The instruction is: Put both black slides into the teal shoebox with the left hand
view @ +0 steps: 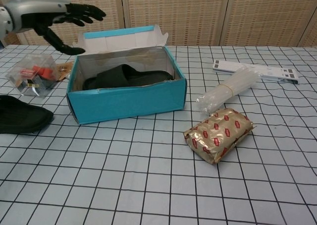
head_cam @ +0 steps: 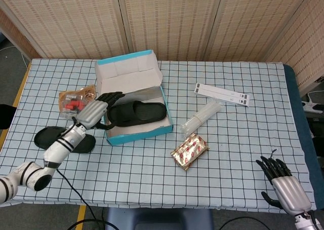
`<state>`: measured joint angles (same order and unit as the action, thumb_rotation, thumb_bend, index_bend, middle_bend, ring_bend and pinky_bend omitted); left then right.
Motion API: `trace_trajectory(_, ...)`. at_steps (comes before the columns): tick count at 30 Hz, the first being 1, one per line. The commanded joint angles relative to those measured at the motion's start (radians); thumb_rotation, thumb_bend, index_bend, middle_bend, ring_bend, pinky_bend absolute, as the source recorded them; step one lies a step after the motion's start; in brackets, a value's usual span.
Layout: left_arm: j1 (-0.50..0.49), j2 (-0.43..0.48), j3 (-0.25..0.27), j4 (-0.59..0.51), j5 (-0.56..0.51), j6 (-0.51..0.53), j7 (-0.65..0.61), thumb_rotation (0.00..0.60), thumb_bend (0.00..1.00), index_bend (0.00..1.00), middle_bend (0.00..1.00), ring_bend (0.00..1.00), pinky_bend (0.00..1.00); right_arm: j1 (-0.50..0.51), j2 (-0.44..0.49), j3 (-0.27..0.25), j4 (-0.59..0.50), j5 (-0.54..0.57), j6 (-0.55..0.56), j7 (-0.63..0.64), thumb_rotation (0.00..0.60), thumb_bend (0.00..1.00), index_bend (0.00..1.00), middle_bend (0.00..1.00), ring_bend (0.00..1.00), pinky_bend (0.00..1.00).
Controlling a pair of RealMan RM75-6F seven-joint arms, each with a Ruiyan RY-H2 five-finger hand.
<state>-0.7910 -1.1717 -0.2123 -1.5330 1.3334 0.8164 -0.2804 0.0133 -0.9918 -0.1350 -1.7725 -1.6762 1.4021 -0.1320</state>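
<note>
The teal shoebox (head_cam: 139, 132) (view: 130, 102) stands open at the table's left centre, lid flap up at the back. One black slide (head_cam: 137, 112) (view: 126, 75) lies inside it. The other black slide (head_cam: 58, 138) (view: 20, 117) lies flat on the cloth left of the box. My left hand (head_cam: 94, 112) (view: 54, 18) hovers above the box's left side with fingers spread, holding nothing. My right hand (head_cam: 282, 185) hovers above the table's front right corner, far from the box, fingers apart and empty.
A clear packet with red items (head_cam: 76, 102) (view: 30, 75) lies left of the box. A gold foil pack (head_cam: 190, 151) (view: 220, 133), a clear plastic bundle (head_cam: 202, 116) (view: 232, 90) and a white strip (head_cam: 223, 94) (view: 255, 69) lie right of it.
</note>
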Motion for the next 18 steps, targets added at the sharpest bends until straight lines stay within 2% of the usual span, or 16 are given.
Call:
trace_trajectory(1, 0.123, 0.101, 0.099, -0.102, 0.033, 0.081, 0.029, 0.600, 0.32, 0.00, 0.00, 0.00, 0.05, -0.005, 0.003, -0.004, 0.001, -0.013, 0.010, 0.005, 0.600, 0.21, 0.00, 0.00, 0.00, 0.00)
trace_trajectory(4, 0.167, 0.112, 0.155, -0.086, 0.061, 0.099, 0.065, 0.600, 0.32, 0.00, 0.00, 0.00, 0.05, -0.008, 0.002, -0.009, 0.001, -0.027, 0.017, 0.008, 0.600, 0.21, 0.00, 0.00, 0.00, 0.00)
trace_trajectory(7, 0.202, 0.085, 0.188, -0.053, 0.055, 0.111, 0.086, 0.600, 0.32, 0.00, 0.00, 0.00, 0.04, -0.007, 0.003, -0.016, 0.000, -0.041, 0.014, 0.013, 0.600, 0.21, 0.00, 0.00, 0.00, 0.00)
trace_trajectory(12, 0.233, 0.025, 0.212, 0.034, 0.034, 0.117, 0.138, 0.600, 0.32, 0.00, 0.00, 0.00, 0.04, -0.005, 0.005, -0.021, 0.001, -0.051, 0.009, 0.019, 0.600, 0.21, 0.00, 0.00, 0.00, 0.00)
trace_trajectory(18, 0.237, -0.051, 0.220, 0.141, -0.026, 0.088, 0.286, 0.600, 0.30, 0.00, 0.00, 0.00, 0.03, -0.005, 0.008, -0.024, 0.001, -0.058, 0.007, 0.022, 0.600, 0.21, 0.00, 0.00, 0.00, 0.00)
